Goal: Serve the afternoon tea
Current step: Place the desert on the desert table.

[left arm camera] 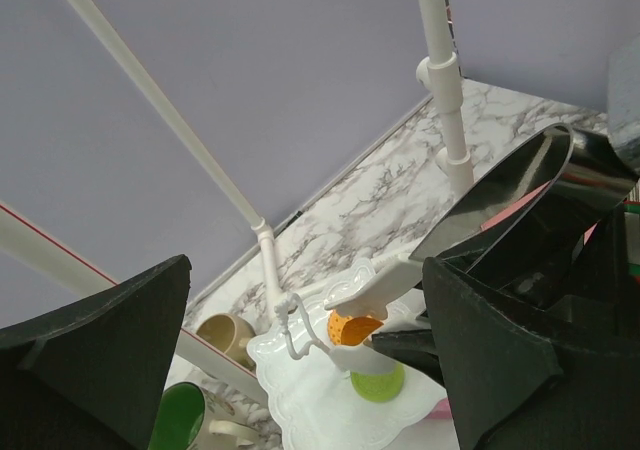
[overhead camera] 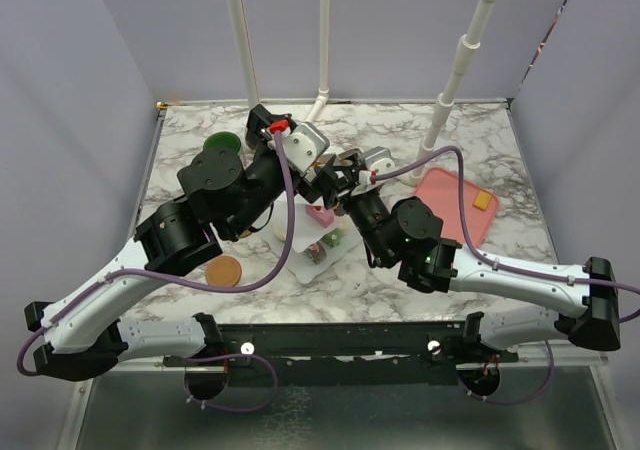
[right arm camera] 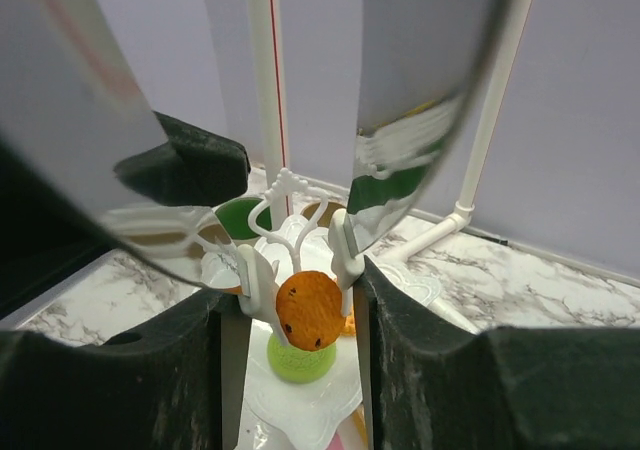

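The white tiered stand (overhead camera: 343,250) sits mid-table, largely hidden under both arms. My right gripper (right arm camera: 297,270) is opening around an orange biscuit (right arm camera: 308,310) with dark chips just above the stand's top plate (right arm camera: 300,395), over a green pastry (right arm camera: 300,358). My left gripper (left arm camera: 305,270) is open and empty, next to the stand. In its view I see the top plate (left arm camera: 300,390), the biscuit (left arm camera: 352,327) and the green pastry (left arm camera: 378,382). The green-lined mug (overhead camera: 222,142) and the beige mug (left arm camera: 222,335) stand behind. A brown coaster (overhead camera: 224,270) lies front left.
A flat pink tray (overhead camera: 450,205) with a small orange piece (overhead camera: 483,201) lies right of the stand. White poles (overhead camera: 455,80) rise at the back of the table. Small pastries (overhead camera: 322,245) lie on the stand's lower plate. Both arms crowd the table's middle.
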Robot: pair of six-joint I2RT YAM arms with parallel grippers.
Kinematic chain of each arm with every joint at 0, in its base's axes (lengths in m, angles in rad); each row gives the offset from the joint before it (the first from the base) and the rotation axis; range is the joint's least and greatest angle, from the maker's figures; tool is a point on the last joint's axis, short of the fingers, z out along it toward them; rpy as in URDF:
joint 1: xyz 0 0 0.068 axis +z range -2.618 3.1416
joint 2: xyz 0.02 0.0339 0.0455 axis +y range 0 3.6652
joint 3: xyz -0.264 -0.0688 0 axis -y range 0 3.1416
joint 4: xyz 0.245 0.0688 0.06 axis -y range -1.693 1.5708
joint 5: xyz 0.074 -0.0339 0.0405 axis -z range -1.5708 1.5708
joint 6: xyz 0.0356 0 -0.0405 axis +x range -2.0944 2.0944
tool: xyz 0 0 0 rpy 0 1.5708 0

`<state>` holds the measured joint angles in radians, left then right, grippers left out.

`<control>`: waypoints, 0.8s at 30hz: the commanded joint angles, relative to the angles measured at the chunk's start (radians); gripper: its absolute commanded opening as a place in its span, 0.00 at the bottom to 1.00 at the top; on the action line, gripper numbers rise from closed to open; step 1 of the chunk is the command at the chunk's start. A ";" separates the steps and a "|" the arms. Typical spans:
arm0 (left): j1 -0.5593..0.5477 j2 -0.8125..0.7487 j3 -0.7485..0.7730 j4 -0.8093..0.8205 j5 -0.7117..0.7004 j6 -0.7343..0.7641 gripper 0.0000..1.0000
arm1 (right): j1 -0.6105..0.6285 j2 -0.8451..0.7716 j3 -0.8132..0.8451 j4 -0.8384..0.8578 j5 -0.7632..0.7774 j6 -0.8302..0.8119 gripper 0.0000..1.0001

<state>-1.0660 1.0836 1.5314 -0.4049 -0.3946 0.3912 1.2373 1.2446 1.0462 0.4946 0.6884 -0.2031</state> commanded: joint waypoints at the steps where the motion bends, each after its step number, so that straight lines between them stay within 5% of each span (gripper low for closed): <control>1: 0.005 -0.015 0.022 0.015 0.004 -0.024 0.99 | 0.007 0.005 -0.001 0.065 0.032 -0.012 0.43; 12: 0.005 0.015 0.058 0.001 0.035 -0.040 0.99 | -0.041 -0.008 -0.041 0.009 0.029 0.066 0.58; 24: 0.005 0.044 0.085 -0.002 0.059 -0.043 0.99 | -0.054 -0.155 -0.029 -0.005 0.054 0.032 0.58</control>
<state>-1.0660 1.1206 1.5822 -0.4057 -0.3664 0.3611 1.1961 1.1561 1.0107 0.4831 0.7097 -0.1505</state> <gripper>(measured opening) 0.990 0.583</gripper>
